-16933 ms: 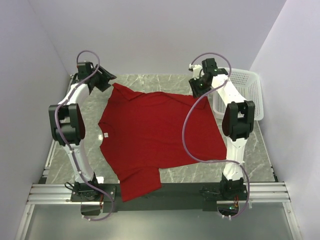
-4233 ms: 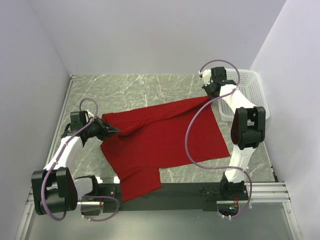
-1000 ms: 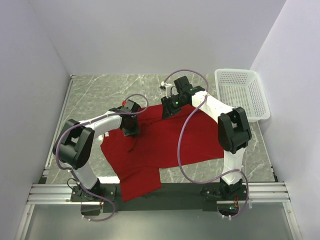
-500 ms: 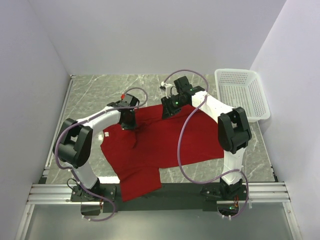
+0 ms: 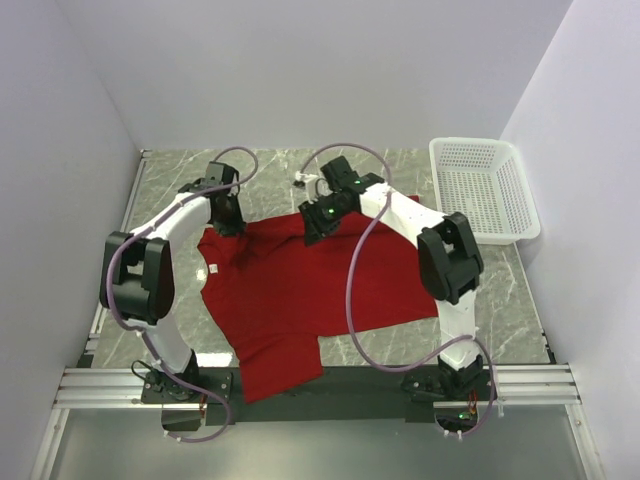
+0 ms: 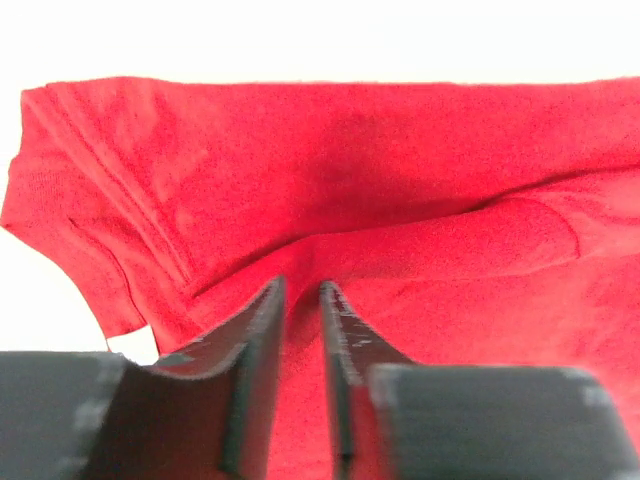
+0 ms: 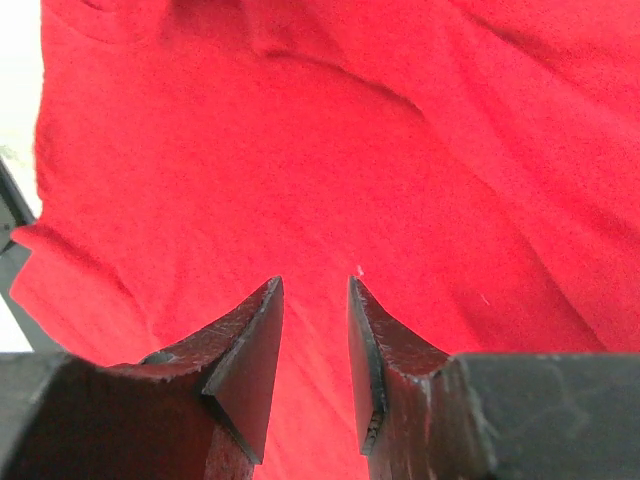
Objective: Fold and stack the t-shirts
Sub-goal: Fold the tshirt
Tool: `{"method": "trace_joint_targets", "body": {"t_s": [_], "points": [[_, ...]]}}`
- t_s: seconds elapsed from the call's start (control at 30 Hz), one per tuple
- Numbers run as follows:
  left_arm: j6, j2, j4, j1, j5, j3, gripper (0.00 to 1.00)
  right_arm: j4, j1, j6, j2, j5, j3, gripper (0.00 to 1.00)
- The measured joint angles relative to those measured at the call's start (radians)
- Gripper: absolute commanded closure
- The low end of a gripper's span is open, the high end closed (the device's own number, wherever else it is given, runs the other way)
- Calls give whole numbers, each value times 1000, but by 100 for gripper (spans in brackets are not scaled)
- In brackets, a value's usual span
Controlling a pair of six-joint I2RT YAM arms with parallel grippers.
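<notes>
t-shirt (image 5: 300,290) lies long axis left-right; left fingers (image 6: 250,350), right fingers (image 7: 250,350) narrowly parted at its far edge, grip cannot be told.

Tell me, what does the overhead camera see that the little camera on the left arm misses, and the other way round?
Only the overhead view: the right gripper, the white basket at far right, the marble table, and the white neck tag. Only the left wrist view: the left gripper's dark fingers up close, a narrow gap apart, above a ridge of cloth. Both: the red t-shirt.
</notes>
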Motion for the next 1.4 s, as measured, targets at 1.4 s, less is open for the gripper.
{"method": "trace_joint_targets", "body": {"t_s": [1.4], "points": [[-95, -700, -8, 177, 17, -301, 47, 116, 239, 515, 363, 288, 358, 53]]}}
